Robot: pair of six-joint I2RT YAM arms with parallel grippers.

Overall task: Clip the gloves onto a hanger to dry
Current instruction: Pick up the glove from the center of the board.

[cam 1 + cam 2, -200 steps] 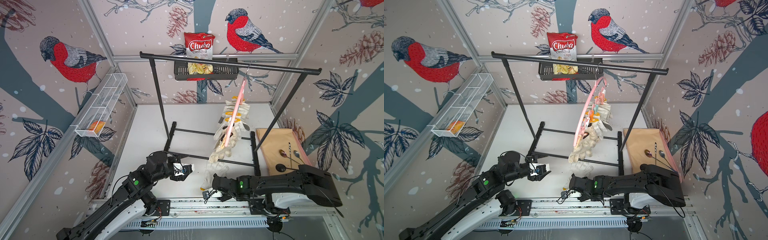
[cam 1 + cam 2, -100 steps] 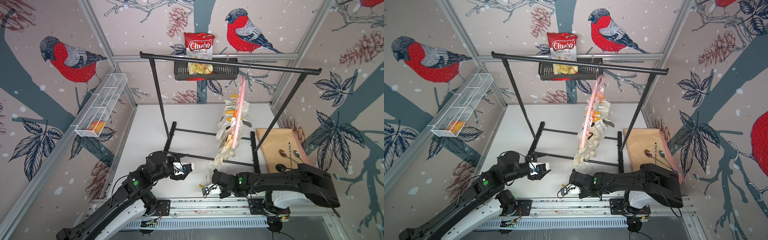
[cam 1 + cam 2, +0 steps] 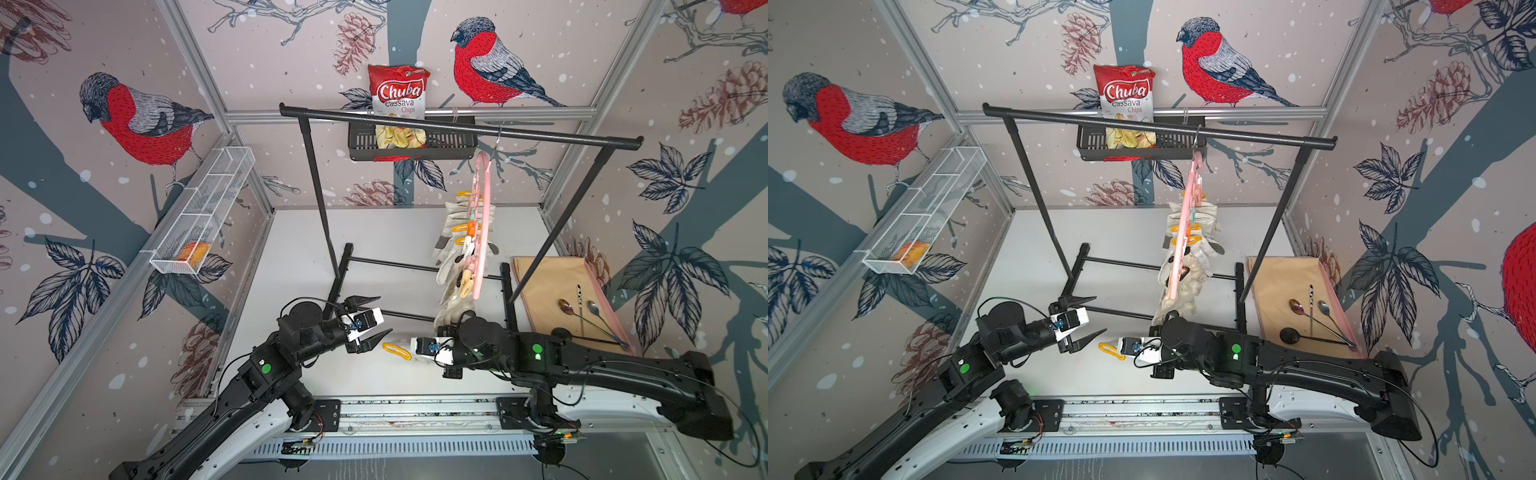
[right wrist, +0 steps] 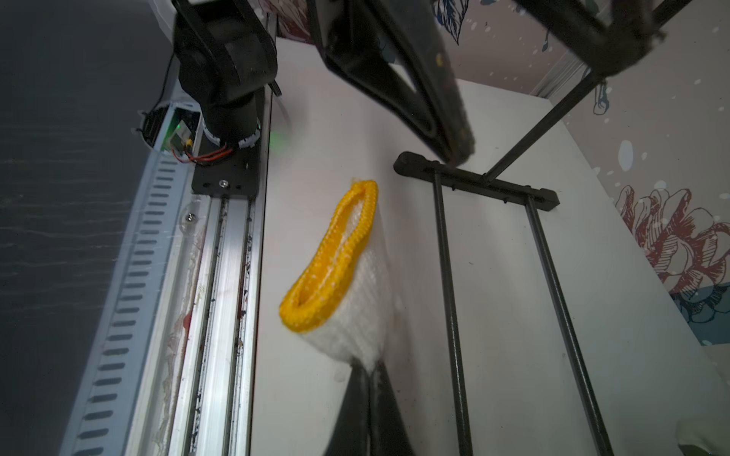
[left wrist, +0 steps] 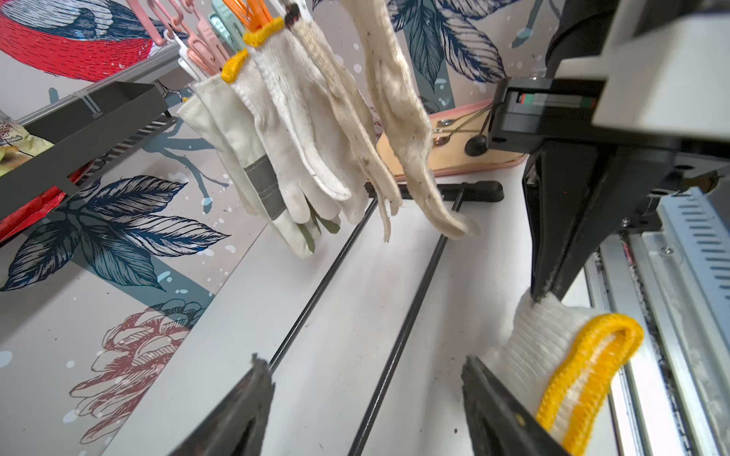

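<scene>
**Step in hand:** pick-up of a loose glove, before it is clipped.

1. **Left gripper** (image 3: pixel 385 314): the jaws stand wide apart with nothing between them. It hovers over the desk (image 3: pixel 374 232) near the front edge, left of centre, pointing towards the right arm.
2. **Knitted glove** (image 3: pixel 397 351): it is near the middle of the front edge. Its yellow cuff is turned towards the left gripper and lies just beside that gripper's nearer finger. Contact cannot be confirmed.
3. **Right gripper** (image 4: pixel 369 367): the jaws are closed on the white knit below the cuff. Whether the glove is clear of the desk cannot be determined.
4. **Hanger** (image 3: pixel 482 216): it hangs from the garment rack (image 3: pixel 457 129) rail over the right half of the desk, seen nearly edge-on. The other gloves (image 3: pixel 451 262) hang from its pegs in a close row.

**Next move (judgement):** raise the glove to the hanger and present the cuff to a free peg. A peg must be squeezed open, so the empty left gripper probably does that. The hanger can swing on its hook, so approach it gently.
</scene>
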